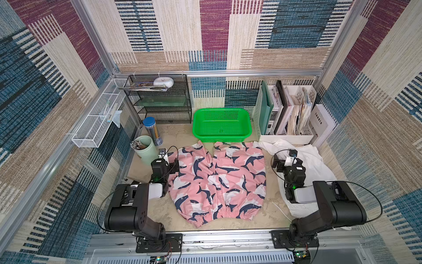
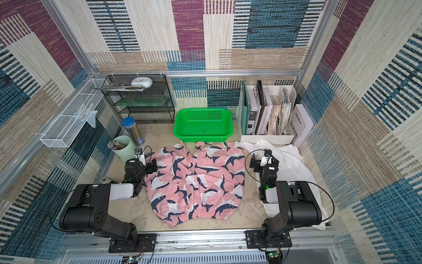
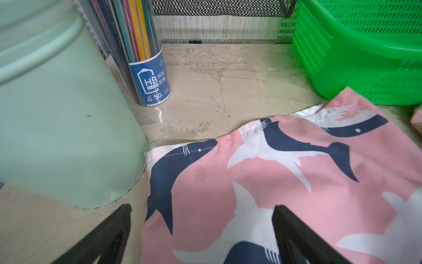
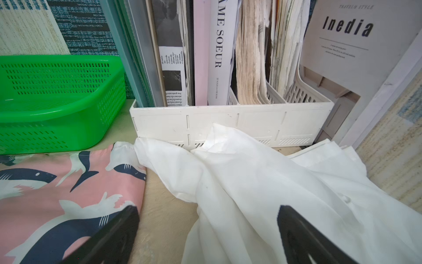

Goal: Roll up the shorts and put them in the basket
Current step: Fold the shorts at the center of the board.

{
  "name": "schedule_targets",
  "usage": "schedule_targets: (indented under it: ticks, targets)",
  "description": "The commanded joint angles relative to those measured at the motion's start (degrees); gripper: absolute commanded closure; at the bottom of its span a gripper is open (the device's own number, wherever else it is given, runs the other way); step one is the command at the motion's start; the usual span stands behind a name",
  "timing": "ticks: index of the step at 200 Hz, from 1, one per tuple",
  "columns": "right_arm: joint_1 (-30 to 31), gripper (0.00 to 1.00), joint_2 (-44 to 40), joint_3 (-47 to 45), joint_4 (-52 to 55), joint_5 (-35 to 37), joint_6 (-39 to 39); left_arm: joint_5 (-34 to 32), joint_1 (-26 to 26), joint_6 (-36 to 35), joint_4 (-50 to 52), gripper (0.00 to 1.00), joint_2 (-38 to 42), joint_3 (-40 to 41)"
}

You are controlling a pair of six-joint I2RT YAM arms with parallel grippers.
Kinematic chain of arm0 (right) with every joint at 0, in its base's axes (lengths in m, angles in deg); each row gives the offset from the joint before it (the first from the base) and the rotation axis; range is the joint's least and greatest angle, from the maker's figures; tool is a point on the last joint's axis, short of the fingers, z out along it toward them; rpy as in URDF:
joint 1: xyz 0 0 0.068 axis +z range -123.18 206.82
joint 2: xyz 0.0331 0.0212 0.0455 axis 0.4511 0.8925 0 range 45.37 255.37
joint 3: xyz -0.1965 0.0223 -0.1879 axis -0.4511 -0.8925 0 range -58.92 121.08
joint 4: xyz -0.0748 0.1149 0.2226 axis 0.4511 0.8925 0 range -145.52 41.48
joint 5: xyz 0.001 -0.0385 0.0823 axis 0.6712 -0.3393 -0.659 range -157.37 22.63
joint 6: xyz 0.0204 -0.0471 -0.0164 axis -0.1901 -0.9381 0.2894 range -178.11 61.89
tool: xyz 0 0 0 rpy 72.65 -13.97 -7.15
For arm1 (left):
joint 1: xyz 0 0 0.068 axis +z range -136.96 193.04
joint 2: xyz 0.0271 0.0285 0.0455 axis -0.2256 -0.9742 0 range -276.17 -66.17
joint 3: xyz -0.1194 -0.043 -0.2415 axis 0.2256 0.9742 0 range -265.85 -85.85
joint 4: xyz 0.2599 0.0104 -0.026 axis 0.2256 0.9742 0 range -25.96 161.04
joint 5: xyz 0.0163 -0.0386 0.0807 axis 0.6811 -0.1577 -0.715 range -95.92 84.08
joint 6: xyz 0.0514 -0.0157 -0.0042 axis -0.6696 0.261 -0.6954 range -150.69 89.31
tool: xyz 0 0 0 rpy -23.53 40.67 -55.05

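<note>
Pink shorts (image 1: 217,180) being presented flat, unrolled.
Left gripper (image 3: 202,206) and right gripper (image 4: 207,206) are being held wide apart, empty; bare table (image 1: 251,225) is being left exposed along the waistband.

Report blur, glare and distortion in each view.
Both top views: even light, the side walls splayed by the wide lens. Left wrist: the mint cup looms soft; a glare patch on the table beside the pencil tube. Right wrist: the white cloth nearly washed out.
</note>
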Motion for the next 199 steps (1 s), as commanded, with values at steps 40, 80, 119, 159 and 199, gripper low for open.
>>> schedule_targets:
  ticks: [40,80,119,159,199]
  targets:
    - [-0.01,0.0,0.05,0.28,-0.84,-0.2,0.3,0.58,0.0,-0.25,-1.29,0.0,0.1,-0.25]
    - [0.01,0.0,0.05,0.42,-0.75,-0.23,0.3,0.58,-0.03,-0.25,-1.14,0.0,-0.01,-0.4]
    - [0.01,0.0,0.07,0.45,-0.72,-0.31,0.33,0.67,0.01,-0.23,-1.03,0.0,0.0,-0.43]
    - [-0.01,0.01,-0.12,0.13,-1.03,-0.22,0.27,-1.17,-0.09,0.24,0.08,0.0,1.04,-0.9]
    - [-0.01,0.07,-4.67,8.51,17.96,-0.38,0.05,-4.42,-1.84,2.08,20.69,0.0,13.91,-9.21]
